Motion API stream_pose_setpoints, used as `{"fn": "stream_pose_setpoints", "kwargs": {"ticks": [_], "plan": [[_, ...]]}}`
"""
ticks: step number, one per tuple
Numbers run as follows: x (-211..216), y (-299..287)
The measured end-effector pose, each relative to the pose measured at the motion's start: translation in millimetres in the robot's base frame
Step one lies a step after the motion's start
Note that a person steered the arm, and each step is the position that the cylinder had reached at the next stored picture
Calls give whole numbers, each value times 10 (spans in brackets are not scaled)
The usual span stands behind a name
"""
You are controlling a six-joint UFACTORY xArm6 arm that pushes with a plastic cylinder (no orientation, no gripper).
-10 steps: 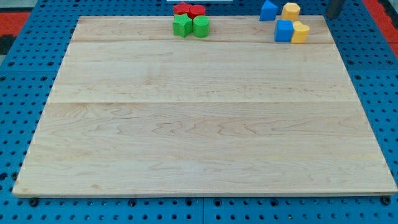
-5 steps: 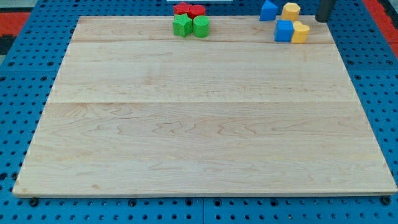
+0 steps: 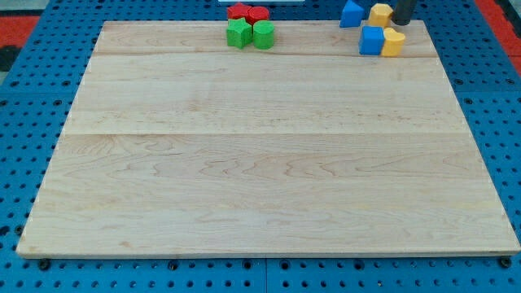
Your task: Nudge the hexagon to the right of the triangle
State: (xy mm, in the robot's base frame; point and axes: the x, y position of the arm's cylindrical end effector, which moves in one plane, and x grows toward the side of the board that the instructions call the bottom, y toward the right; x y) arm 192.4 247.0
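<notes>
My tip point(image 3: 401, 22) is touching the yellow hexagon point(image 3: 380, 13) just right of the blue triangle point(image 3: 352, 13); no hand here; nudge seemingly nearly done.

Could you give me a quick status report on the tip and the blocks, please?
My tip at the view's top right, beside the yellow hexagon. Blue triangle just left of the hexagon. Blue cube and second yellow block sit just below.

Bright, even overhead light; the wooden board point(image 3: 269, 163) shows soft glare, shadows are faint, focus sharp throughout, no visible distortion
</notes>
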Motion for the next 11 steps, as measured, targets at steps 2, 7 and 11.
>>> {"fn": "stream_pose_setpoints", "kwargs": {"ticks": [2, 7, 11], "plan": [[190, 0], [-6, -148], [132, -283]]}}
